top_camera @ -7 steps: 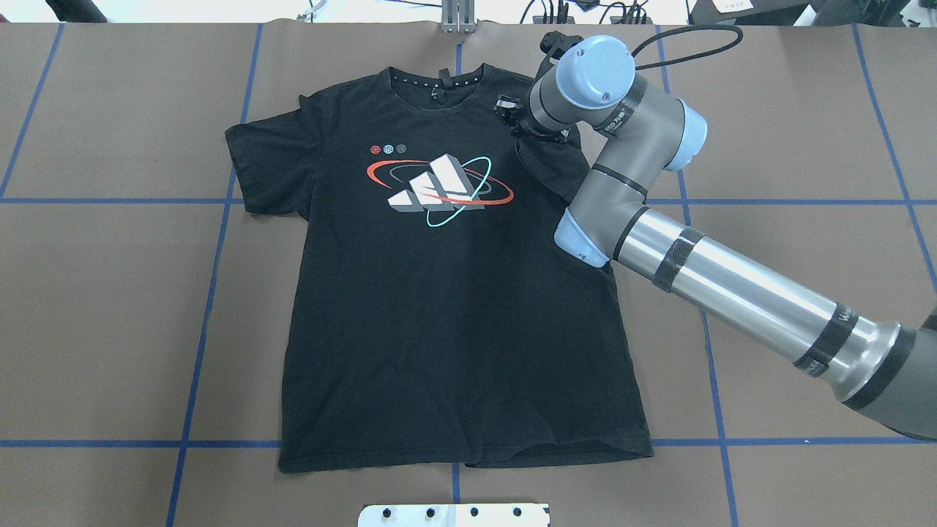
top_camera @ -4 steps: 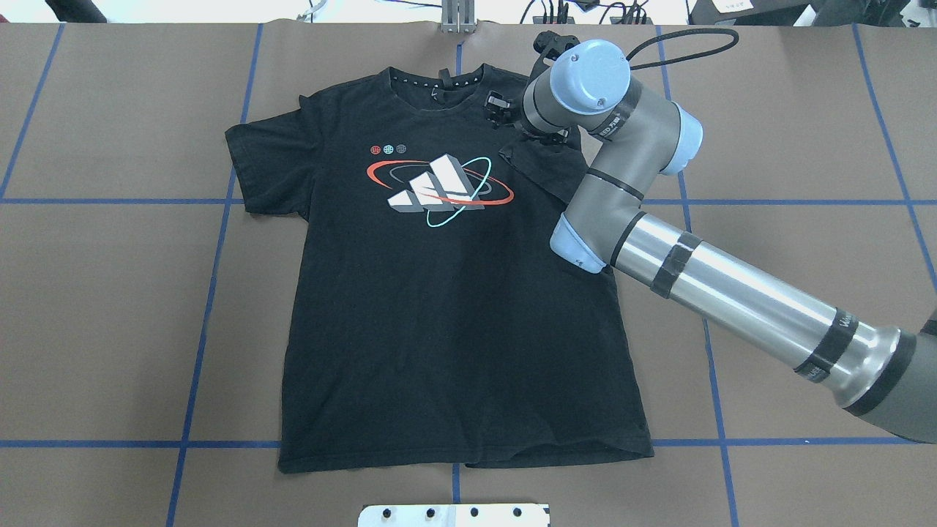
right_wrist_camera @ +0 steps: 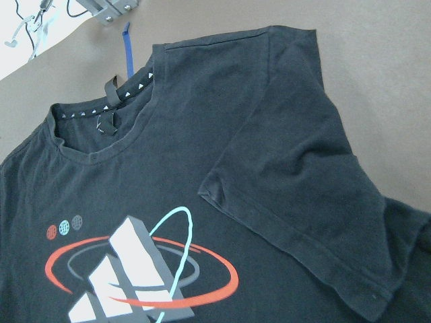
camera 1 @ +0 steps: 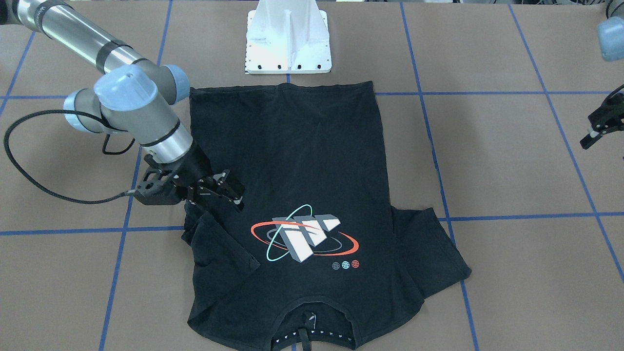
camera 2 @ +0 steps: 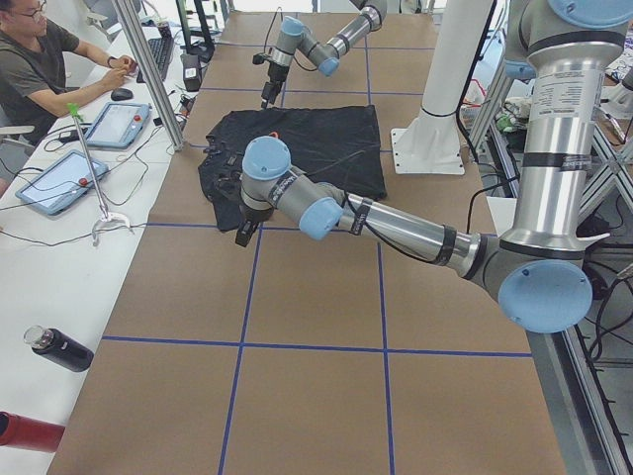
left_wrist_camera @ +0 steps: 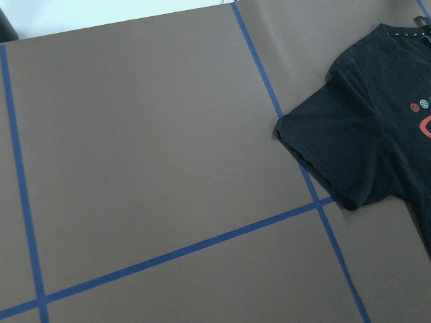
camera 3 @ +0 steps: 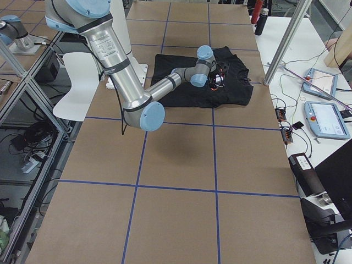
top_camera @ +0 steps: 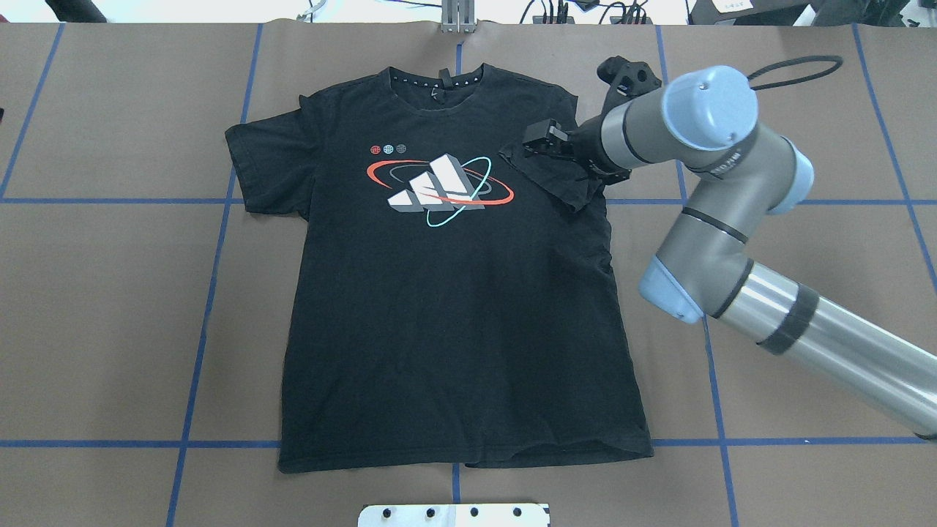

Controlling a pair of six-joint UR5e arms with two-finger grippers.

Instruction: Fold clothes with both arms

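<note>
The T-shirt (top_camera: 454, 329) is plain black. Its chest print (top_camera: 439, 192) shows white and grey blocks ringed by a red ellipse, a teal one and a dark grey one. Above the print sit three small dots (top_camera: 388, 149), red, teal and grey. Small white triangles (right_wrist_camera: 128, 91) line the inside of the collar. The bench (top_camera: 110, 293) is matt brown, crossed by a grid of blue tape lines (top_camera: 212, 293). The right arm (top_camera: 703, 219) is grey and polished silver, with light blue joint caps, black bands, black jaws and a black cable (camera 1: 5, 140). The pedestal (camera 1: 287, 39) is white.
</note>
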